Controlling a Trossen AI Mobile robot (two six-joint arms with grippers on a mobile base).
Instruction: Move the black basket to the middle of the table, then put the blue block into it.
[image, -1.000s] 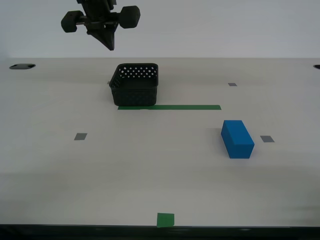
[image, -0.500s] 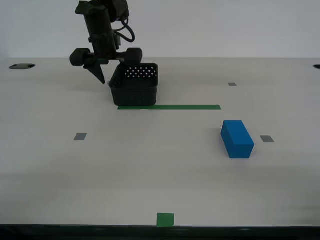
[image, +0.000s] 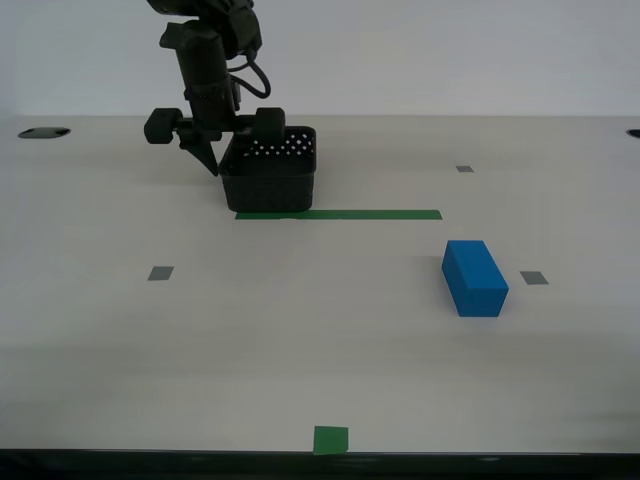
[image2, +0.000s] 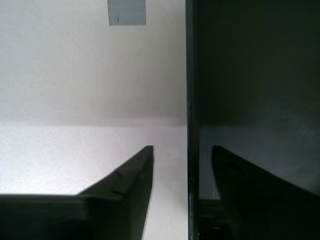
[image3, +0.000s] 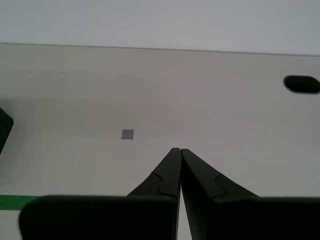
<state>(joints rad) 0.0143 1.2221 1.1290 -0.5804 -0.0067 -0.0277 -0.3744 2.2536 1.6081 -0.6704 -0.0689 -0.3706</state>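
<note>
The small square black plastic basket (image: 269, 168), its walls full of round holes, stands on the wide off-white desk (image: 300, 340), touching the far edge of the green tape strip (image: 340, 214). My second hand (image: 226, 155) straddles the basket's wall (image2: 250, 100), fingers apart (one finger (image2: 130, 190) outside, the other inside the basket). The solid bright blue rectangular block (image: 474, 277) lies well apart from the basket, on the strip's near side, just beside a small grey square (image: 534, 278). My first hand (image3: 179, 155) hangs over bare desk, fingers together.
</note>
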